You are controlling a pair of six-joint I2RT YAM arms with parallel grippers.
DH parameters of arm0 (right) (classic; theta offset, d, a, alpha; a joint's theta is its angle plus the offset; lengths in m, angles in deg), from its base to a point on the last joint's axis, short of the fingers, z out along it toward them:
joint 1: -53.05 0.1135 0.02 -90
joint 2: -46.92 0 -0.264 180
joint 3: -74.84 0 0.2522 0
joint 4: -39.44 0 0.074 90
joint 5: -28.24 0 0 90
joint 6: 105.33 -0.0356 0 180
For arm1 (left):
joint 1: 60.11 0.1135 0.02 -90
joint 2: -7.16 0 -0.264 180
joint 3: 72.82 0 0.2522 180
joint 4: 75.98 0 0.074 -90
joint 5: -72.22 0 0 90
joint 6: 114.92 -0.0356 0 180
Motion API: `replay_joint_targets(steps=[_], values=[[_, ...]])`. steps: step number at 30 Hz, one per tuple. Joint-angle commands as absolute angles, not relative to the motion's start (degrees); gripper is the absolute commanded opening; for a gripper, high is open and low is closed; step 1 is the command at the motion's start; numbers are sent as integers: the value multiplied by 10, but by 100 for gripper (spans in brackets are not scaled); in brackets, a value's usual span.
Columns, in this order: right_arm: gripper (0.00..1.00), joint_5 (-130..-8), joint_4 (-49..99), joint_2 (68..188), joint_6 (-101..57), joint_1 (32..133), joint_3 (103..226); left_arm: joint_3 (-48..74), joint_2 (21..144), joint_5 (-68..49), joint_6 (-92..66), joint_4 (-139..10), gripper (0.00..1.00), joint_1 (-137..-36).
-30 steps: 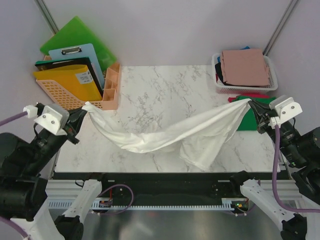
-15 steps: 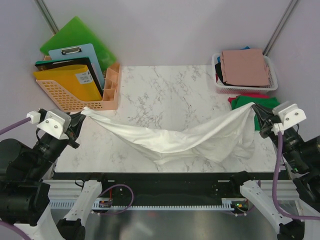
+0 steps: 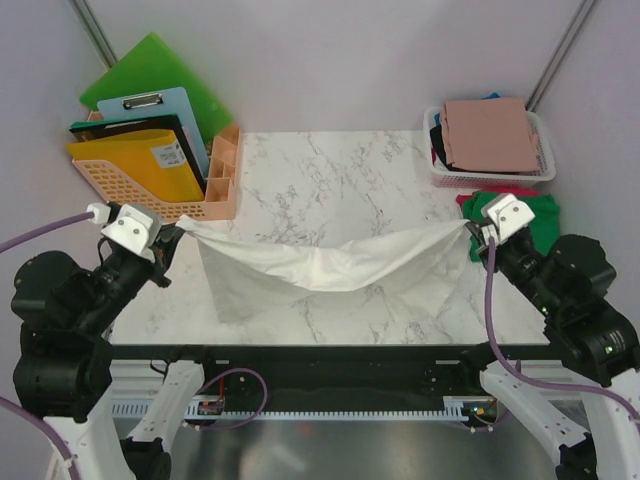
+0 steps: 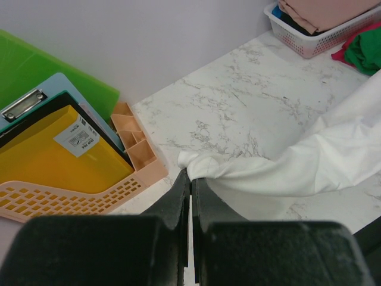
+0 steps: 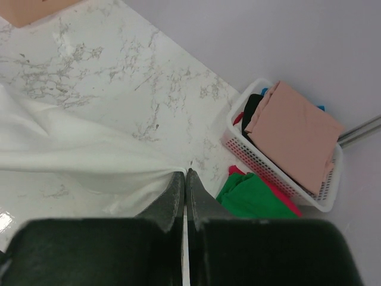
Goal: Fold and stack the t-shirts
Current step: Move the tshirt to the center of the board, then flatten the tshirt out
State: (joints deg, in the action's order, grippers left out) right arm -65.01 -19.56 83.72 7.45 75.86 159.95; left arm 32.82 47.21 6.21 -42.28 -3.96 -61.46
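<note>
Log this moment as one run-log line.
left gripper: shut on white t-shirt | right gripper: shut on same | cloth: stretched between them, sagging over table

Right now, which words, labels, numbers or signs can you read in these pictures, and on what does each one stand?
No text can be read.
White label on the yellow folder: it has printed lines, too small and blurred to read.
White t-shirt: no print shows on the visible cloth.

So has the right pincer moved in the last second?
Yes. The right pincer, shut on the cream-white cloth t-shirt, shifted left in the top view: from below the white plastic mesh basket's right half to below its left half.
</note>
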Motion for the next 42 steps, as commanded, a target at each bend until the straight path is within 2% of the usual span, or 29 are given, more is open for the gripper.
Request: replay_joint_targets(steps=[1,11,16,25,31,36,41,42], values=[[0,-674,-185,804,73,741,1644,340,436,54,-441,-67,2,-612],[0,-730,-199,814,51,723,1695,402,406,65,-436,-20,2,-602],[0,-674,-163,837,81,741,1658,409,455,56,-428,-37,2,-602],[0,-673,-38,924,111,744,1521,270,552,77,-414,-131,2,-602],[0,-660,96,1052,114,744,1441,176,607,75,-435,-174,2,-602],[0,-627,208,1155,109,744,1414,87,610,31,-452,-246,2,-602],[0,-569,278,1281,115,744,1443,44,628,2,-447,-293,2,-602],[4,-554,288,1295,112,744,1447,43,632,2,-443,-296,2,-602]])
